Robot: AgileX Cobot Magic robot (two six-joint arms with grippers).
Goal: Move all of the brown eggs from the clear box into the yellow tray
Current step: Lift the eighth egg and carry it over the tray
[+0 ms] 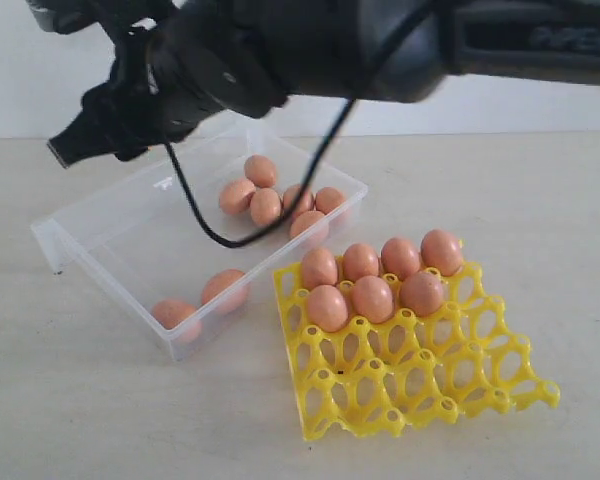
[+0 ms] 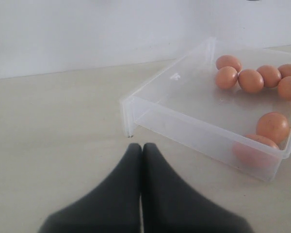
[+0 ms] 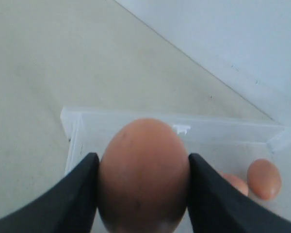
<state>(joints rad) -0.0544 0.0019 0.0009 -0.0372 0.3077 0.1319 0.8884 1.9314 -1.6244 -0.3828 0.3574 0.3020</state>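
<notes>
My right gripper [image 3: 141,160] is shut on a brown egg [image 3: 143,174], held above the clear box [image 3: 223,131]; eight more eggs [image 3: 264,178] lie in the box below. That arm's black body crosses the top of the exterior view, where the held egg is hidden. The clear box [image 1: 100,285] holds a cluster of several eggs [image 1: 265,205] at its back right and two eggs [image 1: 225,288] at its front wall. Several eggs [image 1: 372,298] sit in the two back rows of the yellow tray [image 1: 420,380]. Beside the box corner [image 2: 128,114], my left gripper [image 2: 142,145] is shut and empty above the table.
The tray lies against the box's right front side. A black cable [image 1: 195,210] hangs from the arm over the box. A pale wall [image 2: 87,34] stands behind the beige table [image 1: 100,420].
</notes>
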